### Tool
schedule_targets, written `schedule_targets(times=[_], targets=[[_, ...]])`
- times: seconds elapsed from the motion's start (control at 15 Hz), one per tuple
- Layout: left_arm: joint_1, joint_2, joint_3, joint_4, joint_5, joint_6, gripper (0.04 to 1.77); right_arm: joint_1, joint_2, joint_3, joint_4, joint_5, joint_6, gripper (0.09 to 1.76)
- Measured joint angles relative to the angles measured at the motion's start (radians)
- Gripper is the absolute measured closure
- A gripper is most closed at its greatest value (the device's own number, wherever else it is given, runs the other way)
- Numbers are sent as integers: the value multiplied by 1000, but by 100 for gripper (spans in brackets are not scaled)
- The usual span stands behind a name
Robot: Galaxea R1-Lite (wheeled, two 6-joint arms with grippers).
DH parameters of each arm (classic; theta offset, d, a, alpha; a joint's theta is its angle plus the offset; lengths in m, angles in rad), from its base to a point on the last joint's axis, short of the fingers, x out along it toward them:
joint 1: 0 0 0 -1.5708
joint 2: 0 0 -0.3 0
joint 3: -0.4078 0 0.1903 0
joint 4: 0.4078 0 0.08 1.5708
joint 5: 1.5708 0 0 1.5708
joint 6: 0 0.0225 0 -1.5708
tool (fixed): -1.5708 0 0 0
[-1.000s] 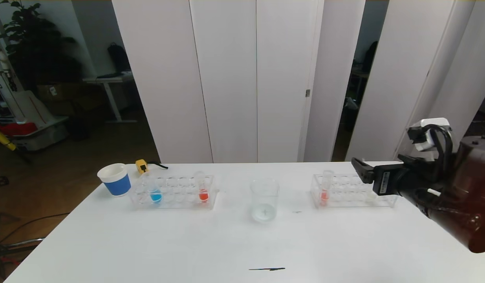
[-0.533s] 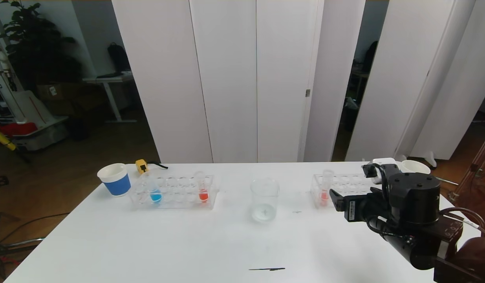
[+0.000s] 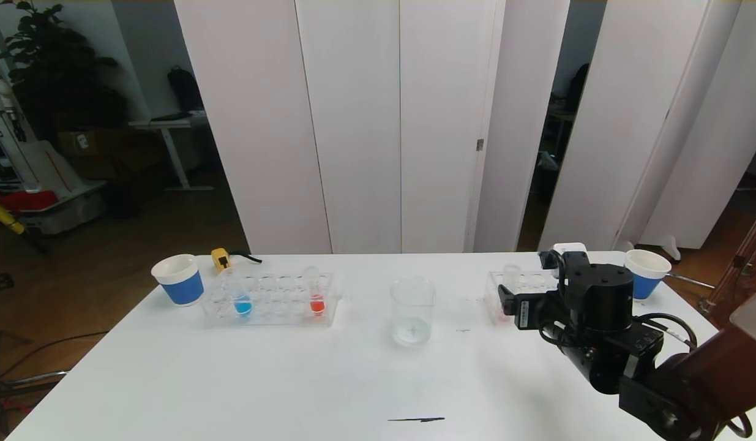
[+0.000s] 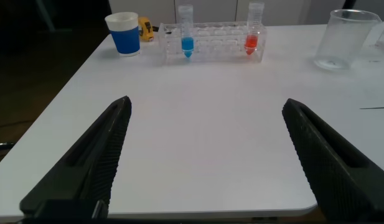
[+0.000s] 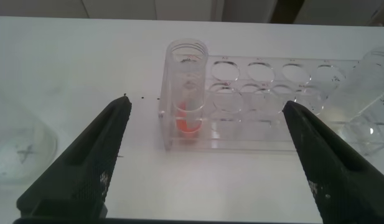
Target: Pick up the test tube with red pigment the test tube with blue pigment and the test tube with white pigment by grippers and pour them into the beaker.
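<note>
- The test tube with blue pigment (image 3: pixel 242 298) stands upright in the rack well apart from the right end effector (image 3: pixel 507 301), far off to its left, with sky-blue liquid at its bottom.
- A test tube with red pigment (image 3: pixel 316 297) stands upright in that same rack, nearer the end effector than the blue one.
- Another test tube with red liquid (image 5: pixel 187 93) stands upright in the rack's end hole, straight ahead of the wide-spread end effector.
- The beaker (image 3: pixel 412 310), clear and wide, stands upright on the bench between the two racks, left of the end effector.

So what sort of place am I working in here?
Probably a robotics lab staged as a chemistry bench: a white table with test-tube racks, a beaker, and white partition panels screening off office clutter.
</note>
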Motion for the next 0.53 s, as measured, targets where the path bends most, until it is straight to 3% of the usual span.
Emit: schedule_targets(times=[0.53], targets=[[0, 0, 0, 0, 0, 0, 8, -15, 121, -161, -2, 1, -48, 10]])
